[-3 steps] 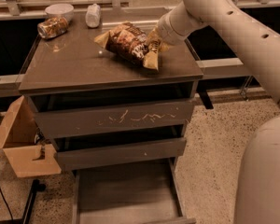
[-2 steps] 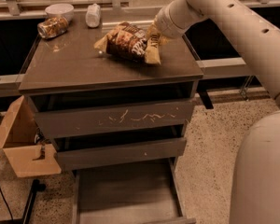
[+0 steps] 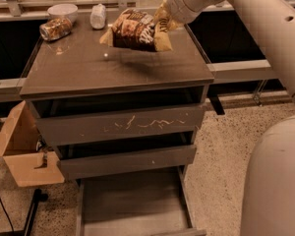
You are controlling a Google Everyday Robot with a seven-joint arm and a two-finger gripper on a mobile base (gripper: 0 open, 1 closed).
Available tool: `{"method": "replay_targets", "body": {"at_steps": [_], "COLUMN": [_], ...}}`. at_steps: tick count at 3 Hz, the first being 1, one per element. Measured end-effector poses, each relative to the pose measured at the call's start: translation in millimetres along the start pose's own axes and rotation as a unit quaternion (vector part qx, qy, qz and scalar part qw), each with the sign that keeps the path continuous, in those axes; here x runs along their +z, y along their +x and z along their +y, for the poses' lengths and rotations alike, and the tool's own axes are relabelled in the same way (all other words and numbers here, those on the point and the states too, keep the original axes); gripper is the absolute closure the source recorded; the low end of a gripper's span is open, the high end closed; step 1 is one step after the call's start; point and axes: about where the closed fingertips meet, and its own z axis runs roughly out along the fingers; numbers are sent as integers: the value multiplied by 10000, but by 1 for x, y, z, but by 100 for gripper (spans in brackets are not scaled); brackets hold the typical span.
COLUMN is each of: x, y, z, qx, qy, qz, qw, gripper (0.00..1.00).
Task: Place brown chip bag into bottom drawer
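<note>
The brown chip bag (image 3: pixel 137 31), dark foil with pale yellow ends and white lettering, hangs lifted above the back of the cabinet top (image 3: pixel 88 68). My gripper (image 3: pixel 163 14) is at the bag's right end and is shut on it, with the white arm coming in from the upper right. The bottom drawer (image 3: pixel 130 205) is pulled open at the foot of the cabinet, with a bare flat floor showing.
A crushed shiny can (image 3: pixel 55 28), a white bowl (image 3: pixel 62 11) and a small white bundle (image 3: pixel 98 15) sit at the back left of the top. The scratched drawer front (image 3: pixel 123 124) and plain front (image 3: pixel 128 160) are closed. A cardboard box (image 3: pixel 24 151) stands left.
The bag has been lifted off the cabinet top and now hangs in the gripper; the arm has risen.
</note>
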Motion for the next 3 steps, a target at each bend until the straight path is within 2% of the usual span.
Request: {"method": "replay_targets", "body": {"at_steps": [2,3], "x": [-57,-99], "y": [2,-8], "z": [-29,-27], "qx": [-130,-78], "qy": [153,104], "qz": [193,243], "qw": [9996,9996], "gripper": [100,100]}}
